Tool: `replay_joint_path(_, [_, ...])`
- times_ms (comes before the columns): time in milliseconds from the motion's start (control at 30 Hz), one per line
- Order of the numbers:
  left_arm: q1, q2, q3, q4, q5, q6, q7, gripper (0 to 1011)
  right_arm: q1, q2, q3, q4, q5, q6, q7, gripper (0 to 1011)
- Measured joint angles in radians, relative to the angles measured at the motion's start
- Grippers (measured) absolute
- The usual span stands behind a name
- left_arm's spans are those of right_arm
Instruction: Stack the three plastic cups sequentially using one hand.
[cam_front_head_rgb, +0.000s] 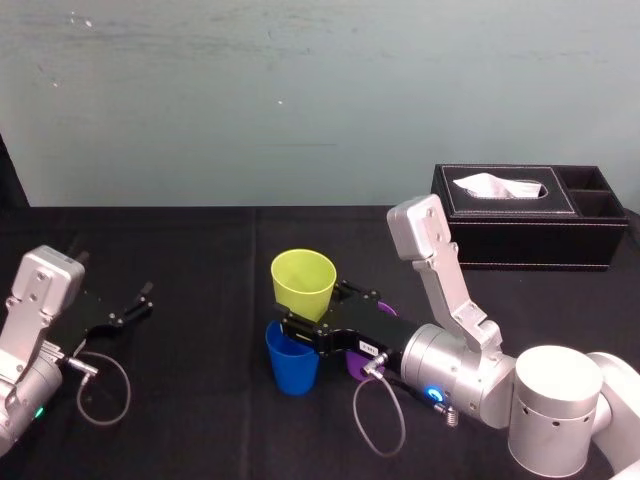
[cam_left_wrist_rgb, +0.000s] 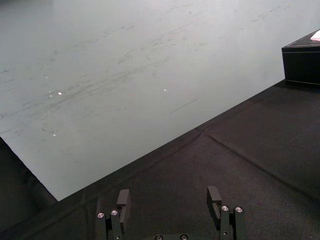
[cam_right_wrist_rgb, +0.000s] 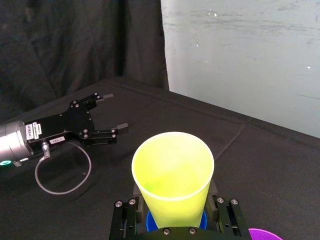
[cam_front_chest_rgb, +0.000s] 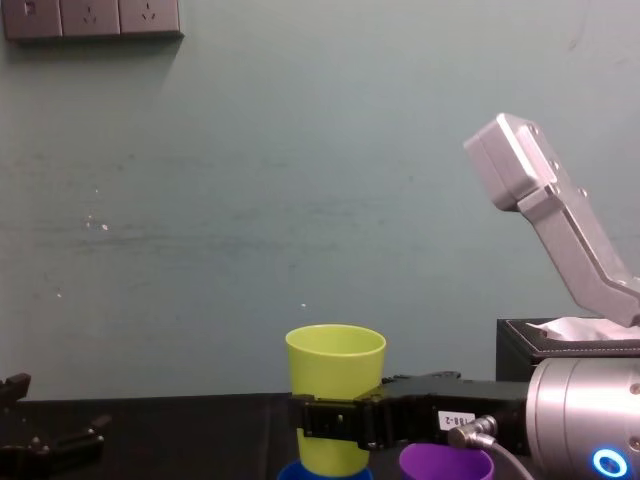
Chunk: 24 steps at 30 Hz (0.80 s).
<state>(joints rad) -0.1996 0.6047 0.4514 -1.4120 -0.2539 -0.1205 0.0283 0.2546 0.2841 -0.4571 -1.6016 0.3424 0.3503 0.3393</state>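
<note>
Right gripper (cam_front_head_rgb: 298, 327): reaching in from the right over the middle of the black table (cam_front_head_rgb: 200, 260), its thin black fingers clamped on either side of the yellow-green cup (cam_front_head_rgb: 303, 283), low on the cup's wall.

Yellow-green cup: upright, mouth up, held off the cloth directly over the blue cup (cam_front_head_rgb: 292, 368). From the chest camera its base (cam_front_chest_rgb: 335, 385) sits right at the blue cup's rim. I can't make out whether it has dipped inside.

Blue cup: standing upright on the table just under the gripper's fingers. In the right wrist view its rim (cam_right_wrist_rgb: 202, 220) peeks out around the bottom of the yellow-green one (cam_right_wrist_rgb: 172, 170).

Purple cup (cam_front_head_rgb: 354, 363): also on the table, just to the right of the blue cup and mostly hidden behind the gripper's black body. The chest view shows its open mouth (cam_front_chest_rgb: 445, 462) under the gripper (cam_front_chest_rgb: 330, 425).

Left gripper (cam_front_head_rgb: 142, 298): held still above the table at the left side, well apart from the cups, fingers spread and gripping nothing. The right wrist camera sees it across the cloth (cam_right_wrist_rgb: 115, 111).

Tissue box (cam_front_head_rgb: 530, 215): black, at the back right of the table, with a white tissue poking out of the top.
</note>
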Motion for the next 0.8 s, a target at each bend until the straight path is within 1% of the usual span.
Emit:
replay_joint_path(433, [0.0,0.0,0.0,0.0,0.0,0.0,0.0,1000,0.008,0.003,-0.02,0.014,0.007,-0.006,-0.001,715])
replay_joint_path(800, [0.0,0.0,0.0,0.0,0.0,0.0,0.0,1000,0.009,0.003,-0.028,0.021,0.007,-0.009,-0.009,715])
